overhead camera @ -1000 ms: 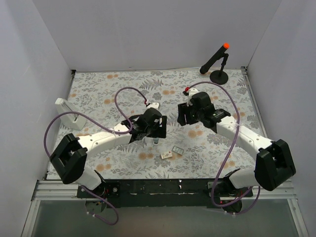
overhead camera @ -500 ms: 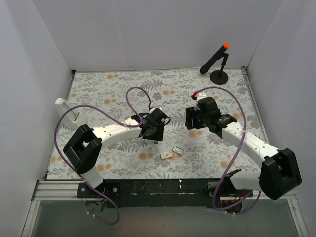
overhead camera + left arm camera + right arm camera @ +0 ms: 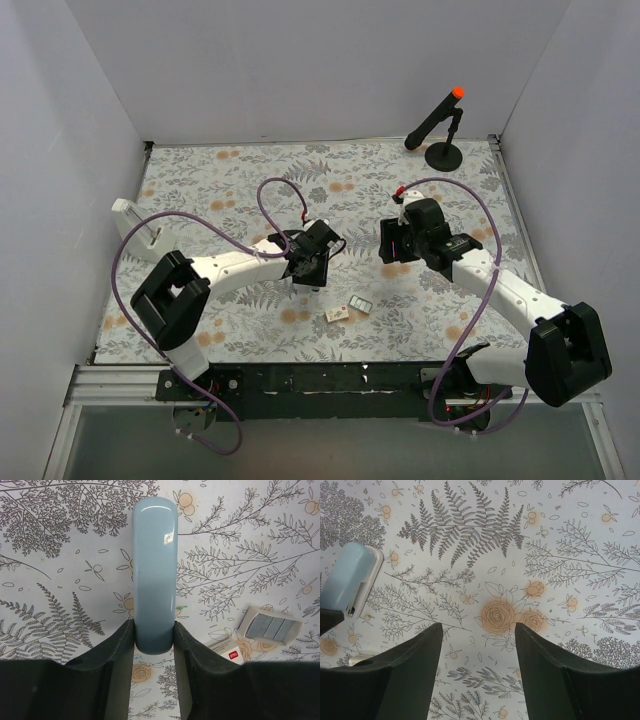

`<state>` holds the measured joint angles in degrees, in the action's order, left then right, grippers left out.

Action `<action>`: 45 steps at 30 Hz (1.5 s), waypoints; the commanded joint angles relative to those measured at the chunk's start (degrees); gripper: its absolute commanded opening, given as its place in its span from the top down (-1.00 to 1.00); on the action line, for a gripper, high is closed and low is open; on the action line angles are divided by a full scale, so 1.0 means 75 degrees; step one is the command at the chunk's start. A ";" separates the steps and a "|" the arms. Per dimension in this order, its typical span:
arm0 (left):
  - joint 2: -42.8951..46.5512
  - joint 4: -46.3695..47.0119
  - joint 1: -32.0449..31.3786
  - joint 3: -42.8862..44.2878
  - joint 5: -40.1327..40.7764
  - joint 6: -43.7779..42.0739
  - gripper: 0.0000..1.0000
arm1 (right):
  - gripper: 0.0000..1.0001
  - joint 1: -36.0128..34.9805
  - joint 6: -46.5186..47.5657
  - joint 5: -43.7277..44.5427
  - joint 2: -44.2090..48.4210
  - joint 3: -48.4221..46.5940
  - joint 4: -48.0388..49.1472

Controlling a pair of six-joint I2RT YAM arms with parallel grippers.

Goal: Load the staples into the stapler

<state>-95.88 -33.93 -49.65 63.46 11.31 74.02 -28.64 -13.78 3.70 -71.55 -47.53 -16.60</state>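
In the left wrist view a pale blue stapler (image 3: pixel 155 575) lies lengthwise on the floral mat. My left gripper (image 3: pixel 154 630) is shut on its near end, both black fingers pressed against its sides. The staples (image 3: pixel 272 626), silvery rows in a small tray, lie just right of it beside their beige box (image 3: pixel 227 647). From above, the left gripper (image 3: pixel 314 268) covers most of the stapler; the staples (image 3: pixel 361 304) and box (image 3: pixel 337 314) lie to its lower right. My right gripper (image 3: pixel 393 243) hangs open and empty (image 3: pixel 477 645), with the stapler's far end (image 3: pixel 350 577) to its upper left.
A black stand with an orange-tipped rod (image 3: pixel 440 120) is at the back right corner. A white holder (image 3: pixel 140 228) sits at the mat's left edge. White walls enclose the mat on three sides.
My left gripper has moved down and closed its fingers onto the stapler. The right gripper drifted a little to the right and stayed open.
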 commanded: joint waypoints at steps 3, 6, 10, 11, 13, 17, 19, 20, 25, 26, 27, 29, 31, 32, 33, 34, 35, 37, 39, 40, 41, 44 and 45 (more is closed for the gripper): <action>-0.0306 -0.0081 -0.0001 -0.0364 -0.0032 0.0185 0.77 | -0.36 0.0104 -0.0084 -0.0048 0.0177 0.0114 0.0186; -0.0400 -0.0105 -0.0036 -0.0469 0.0074 0.0244 0.77 | -0.36 0.0116 -0.0096 -0.0084 0.0153 0.0173 0.0198; -0.0517 -0.0210 -0.0072 -0.0493 0.0097 0.0326 0.79 | -0.36 0.0151 -0.0108 -0.0154 0.0141 0.0185 0.0233; -0.0483 -0.0256 -0.0083 -0.0377 0.0121 0.0349 0.79 | -0.36 0.0163 -0.0108 -0.0143 0.0153 0.0173 0.0233; -0.0342 -0.0455 -0.0072 -0.0166 0.0319 0.0338 0.78 | -0.36 0.0174 -0.0085 -0.0154 0.0165 0.0138 0.0221; -0.0225 -0.0924 0.0010 0.0526 0.0683 0.0221 0.67 | -0.36 0.0186 -0.0003 -0.0119 0.0153 0.0044 0.0163; -0.0224 -0.0937 0.0127 0.0714 0.0823 0.0139 0.62 | -0.35 0.0198 0.0033 -0.0107 0.0165 0.0009 0.0139; -0.0224 -0.0902 0.0162 0.0714 0.0859 0.0115 0.60 | -0.36 0.0210 0.0044 -0.0107 0.0153 0.0009 0.0128; -0.0377 -0.0703 0.0619 0.0644 0.0789 -0.0095 0.60 | -0.36 0.0233 0.0103 -0.0060 0.0235 -0.0003 0.0057; -0.0412 -0.0609 0.0701 0.0632 0.0824 -0.0142 0.60 | -0.36 0.0245 0.0126 -0.0060 0.0258 -0.0003 0.0046; -0.0435 -0.0550 0.0876 0.0644 0.0859 -0.0177 0.60 | -0.36 0.0257 0.0138 -0.0037 0.0270 -0.0003 0.0034; -0.0540 -0.0398 0.1064 0.0691 0.0871 -0.0306 0.60 | -0.35 0.0280 0.0162 -0.0025 0.0317 -0.0003 0.0010; -0.0634 -0.0293 0.1357 0.0796 0.0894 -0.0446 0.60 | -0.35 0.0280 0.0173 -0.0002 0.0340 -0.0026 0.0010; -0.0681 -0.0234 0.1439 0.0866 0.0883 -0.0482 0.59 | -0.35 0.0303 0.0173 0.0010 0.0364 -0.0049 0.0010; -0.0774 -0.0245 0.1579 0.0936 0.0859 -0.0517 0.57 | -0.36 0.0304 0.0208 0.0045 0.0364 -0.0084 -0.0013; -0.0810 -0.0234 0.1650 0.0983 0.0847 -0.0529 0.52 | -0.36 0.0315 0.0209 0.0068 0.0364 -0.0108 -0.0036; -0.0822 -0.0222 0.1697 0.1042 0.0836 -0.0529 0.47 | -0.36 0.0327 0.0232 0.0103 0.0399 -0.0143 -0.0095; -0.0776 -0.0198 0.1779 0.1066 0.0836 -0.0529 0.29 | -0.36 0.0327 0.0278 0.0267 0.0434 -0.0237 -0.0130; -0.0670 -0.0175 0.1792 0.1054 0.0847 -0.0471 0.10 | -0.37 0.0350 0.0325 0.0582 0.0551 -0.0307 -0.0177; -0.0542 -0.0163 0.1815 0.1054 0.0859 -0.0459 -0.06 | -0.37 0.0362 0.0384 0.0700 0.0586 -0.0354 -0.0189; -0.0460 -0.0175 0.1815 0.1077 0.0894 -0.0436 -0.24 | -0.37 0.0409 0.0419 0.0841 0.0656 -0.0401 -0.0224; 0.0102 -0.0035 0.1838 0.1113 0.1163 -0.0377 -0.66 | -0.40 0.0479 0.0571 0.1485 0.0856 -0.0623 -0.0329; 0.0313 0.0012 0.1896 0.1147 0.1268 -0.0377 -0.72 | -0.47 0.0514 0.0583 0.1846 0.0903 -0.0728 -0.0446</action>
<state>-101.45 -35.57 -36.10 70.19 16.84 70.81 -25.85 -11.38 8.82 -67.99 -48.10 -18.83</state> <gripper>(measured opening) 0.783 0.692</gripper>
